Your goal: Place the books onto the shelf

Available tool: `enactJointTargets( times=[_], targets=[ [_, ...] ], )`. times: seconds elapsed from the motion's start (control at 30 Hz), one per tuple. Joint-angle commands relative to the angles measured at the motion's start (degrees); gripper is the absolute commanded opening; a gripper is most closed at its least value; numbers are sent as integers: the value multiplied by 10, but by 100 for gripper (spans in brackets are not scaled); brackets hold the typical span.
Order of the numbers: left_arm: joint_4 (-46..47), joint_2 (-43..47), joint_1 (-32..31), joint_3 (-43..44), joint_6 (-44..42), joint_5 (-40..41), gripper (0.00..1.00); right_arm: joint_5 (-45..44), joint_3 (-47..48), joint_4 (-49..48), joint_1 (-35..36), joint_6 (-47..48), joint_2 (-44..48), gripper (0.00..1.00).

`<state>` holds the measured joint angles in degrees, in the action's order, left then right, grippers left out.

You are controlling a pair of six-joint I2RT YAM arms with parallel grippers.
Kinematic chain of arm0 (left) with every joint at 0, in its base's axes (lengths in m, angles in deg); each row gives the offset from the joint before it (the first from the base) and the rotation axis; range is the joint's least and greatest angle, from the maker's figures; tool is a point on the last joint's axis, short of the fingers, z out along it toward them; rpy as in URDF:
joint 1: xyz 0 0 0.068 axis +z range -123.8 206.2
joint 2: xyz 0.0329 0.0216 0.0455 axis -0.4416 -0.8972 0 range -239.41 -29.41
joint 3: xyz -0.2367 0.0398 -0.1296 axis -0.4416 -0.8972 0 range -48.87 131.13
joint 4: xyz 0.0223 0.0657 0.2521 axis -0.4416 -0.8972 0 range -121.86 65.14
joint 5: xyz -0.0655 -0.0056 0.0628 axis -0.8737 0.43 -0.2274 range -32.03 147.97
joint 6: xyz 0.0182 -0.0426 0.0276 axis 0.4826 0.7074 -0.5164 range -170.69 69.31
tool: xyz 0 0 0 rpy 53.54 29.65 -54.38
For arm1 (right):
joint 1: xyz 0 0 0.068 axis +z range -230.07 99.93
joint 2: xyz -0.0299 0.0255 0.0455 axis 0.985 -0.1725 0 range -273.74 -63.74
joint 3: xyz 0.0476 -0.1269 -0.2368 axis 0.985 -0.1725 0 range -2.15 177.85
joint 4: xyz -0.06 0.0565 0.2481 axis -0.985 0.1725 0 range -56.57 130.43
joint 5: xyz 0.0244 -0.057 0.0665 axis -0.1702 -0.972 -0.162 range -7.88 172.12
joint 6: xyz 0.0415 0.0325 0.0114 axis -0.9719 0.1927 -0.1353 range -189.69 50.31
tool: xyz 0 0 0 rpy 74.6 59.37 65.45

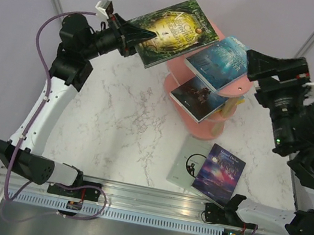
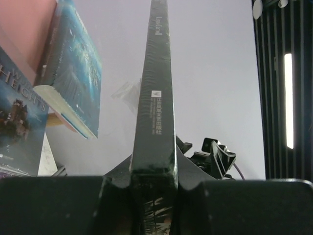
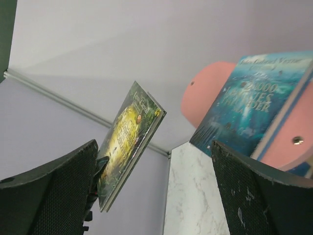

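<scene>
- Top view: the left gripper (image 1: 129, 34) is clenched on the near short edge of the green book (image 1: 175, 30). The book's long axis runs straight ahead of the gripper, cover up. Its far end appears to reach the top board of the shelf (image 1: 175, 67), and the right arm is the nearer one. The right gripper (image 1: 252, 66) is spread and empty just beside the teal book (image 1: 221, 62).
- Left wrist: the green book (image 2: 155, 98) shows edge-on, pointing straight out from between the jaws of the gripper (image 2: 154, 193). The teal book (image 2: 73, 73) lies ahead-left.
- Right wrist: the gripper (image 3: 156, 196) is wide, with nothing between its jaws. The teal book (image 3: 244, 103) is ahead-right on the shelf (image 3: 208, 93). The green book (image 3: 129, 142) is ahead-left, apart from it.
</scene>
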<state>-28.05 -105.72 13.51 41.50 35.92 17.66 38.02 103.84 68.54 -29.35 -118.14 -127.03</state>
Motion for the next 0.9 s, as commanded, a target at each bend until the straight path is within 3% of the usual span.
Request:
enactJointTargets(
  times=[0.0, 0.2, 0.33, 0.5, 0.73, 0.87],
  targets=[
    [-3, -36, -58, 81, -47, 65, 2, -78, 39, 94, -2, 55, 4, 98],
    [-66, -122, -157, 175, -92, 192, 2, -89, 62, 238, -2, 14, 2, 98],
    [-126, -195, -222, 288, -119, 277, 2, -77, -15, 251, -2, -32, 55, 98],
    [-166, -271, -257, 376, -120, 349, 2, -71, -55, 270, -2, -55, 109, 98],
    [-214, -293, -291, 383, -139, 470, 2, -85, -62, 302, -1, -59, 144, 98],
    [-223, -311, -298, 384, -135, 467, 2, -91, -67, 310, -2, -59, 160, 98]
  ],
)
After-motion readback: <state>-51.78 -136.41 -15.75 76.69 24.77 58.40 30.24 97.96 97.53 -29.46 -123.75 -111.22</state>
